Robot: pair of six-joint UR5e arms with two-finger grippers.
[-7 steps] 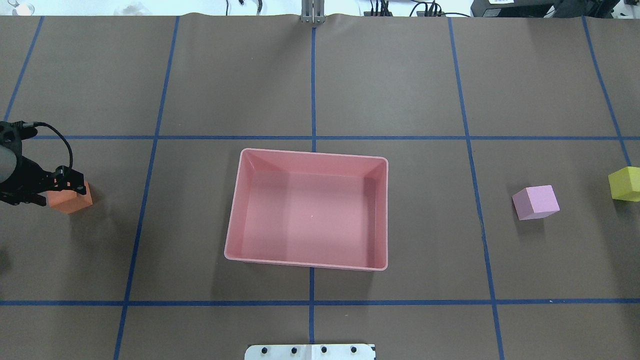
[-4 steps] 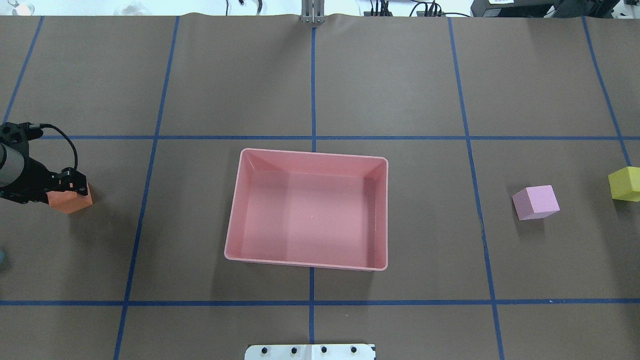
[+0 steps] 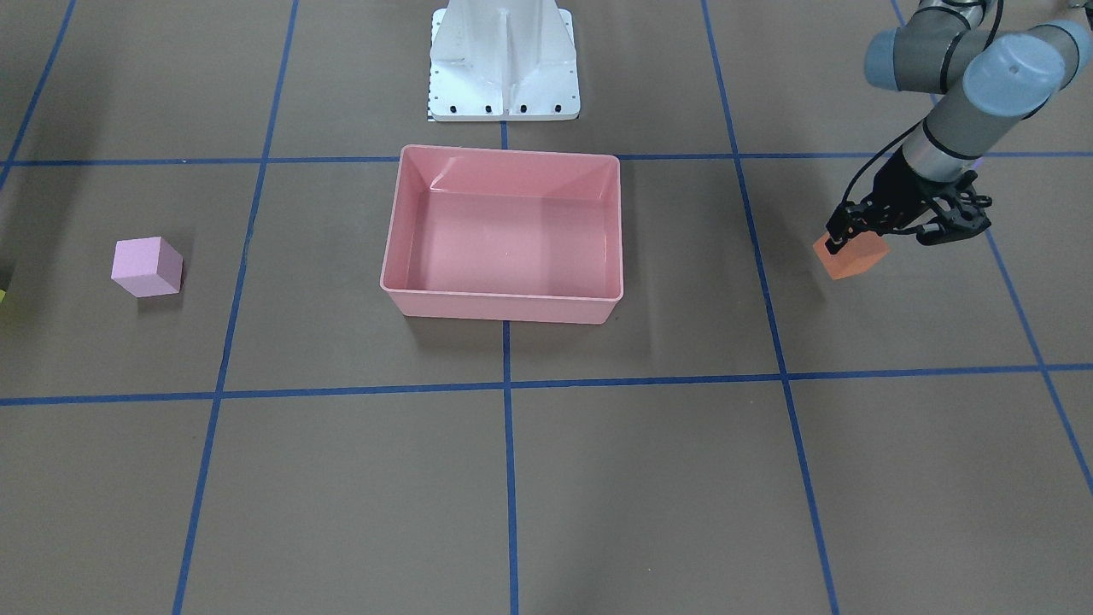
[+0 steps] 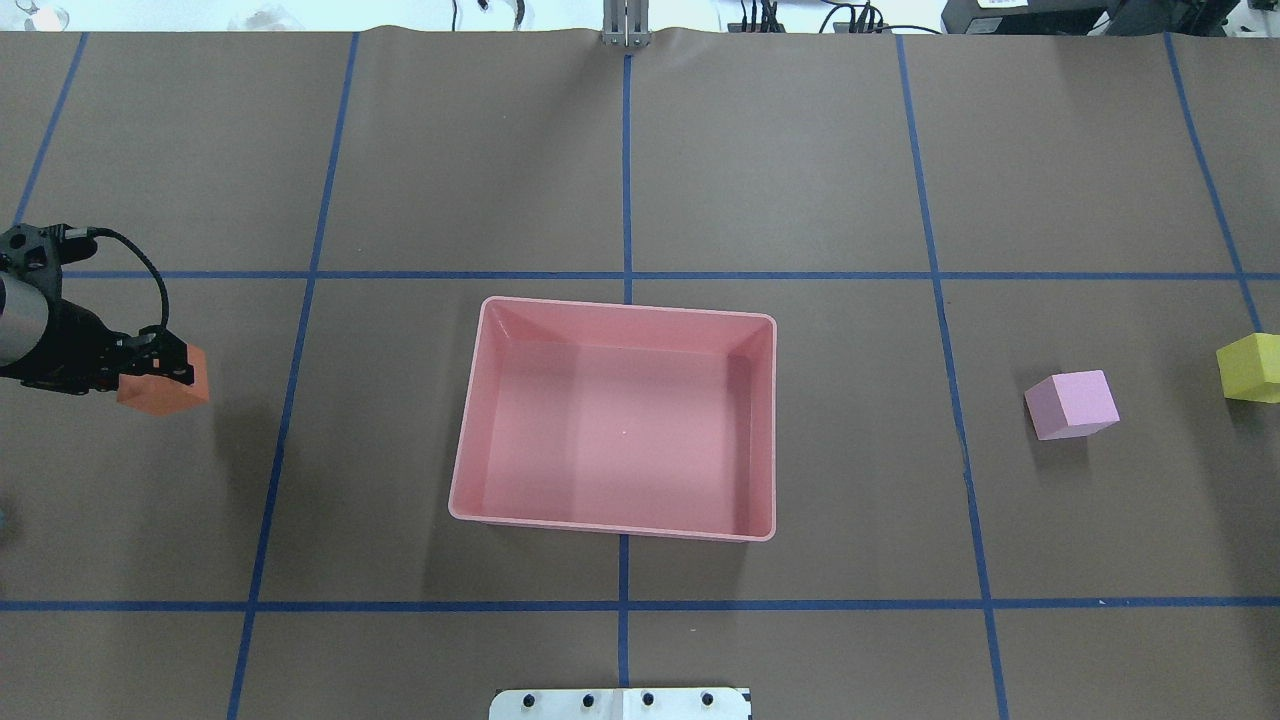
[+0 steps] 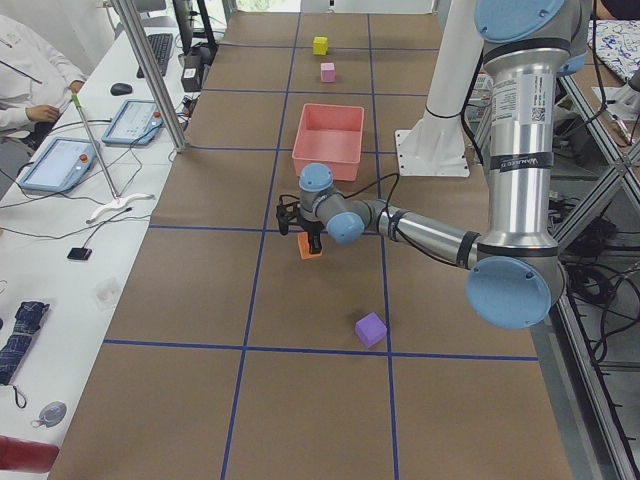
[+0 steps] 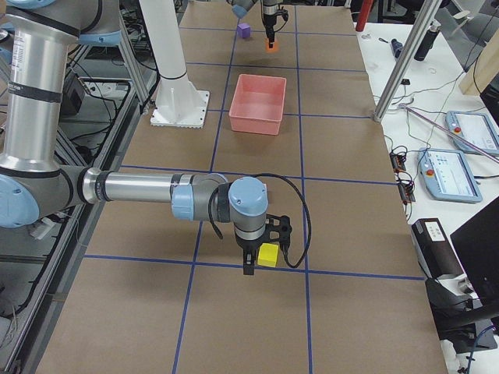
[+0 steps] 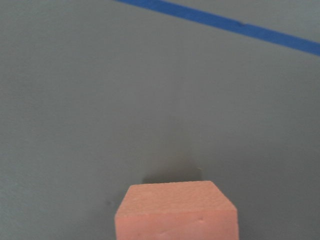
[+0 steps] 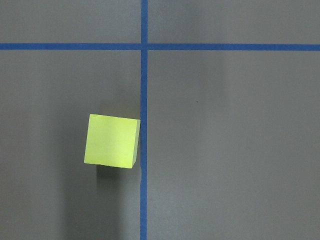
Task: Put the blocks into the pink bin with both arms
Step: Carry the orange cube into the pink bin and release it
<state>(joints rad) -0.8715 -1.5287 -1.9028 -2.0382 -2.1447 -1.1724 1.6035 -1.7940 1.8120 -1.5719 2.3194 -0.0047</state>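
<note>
Left claw (image 4: 158, 362) pinches the orange block (image 4: 165, 392), seemingly just clear of the table (image 4: 850, 500), well apart from the pink bin (image 4: 625, 306), which has no block in it yet. Step in hand: first carry. Next move calls for travel across to above the bin, past its rim, then release. Right claw (image 6: 261, 248) hangs over the yellow block (image 6: 268, 255) — spread open.

The pink bin (image 3: 504, 307) is glossy moulded plastic, its walls catching the light. The orange block (image 7: 175, 215) looks like matt foam with a fine grainy skin; the yellow block (image 8: 111, 140) and lilac block (image 4: 1072, 403) are equally dull. The table cover (image 4: 800, 150) looks like matt brown paper; the left arm (image 5: 520, 200) is satin metal.
</note>
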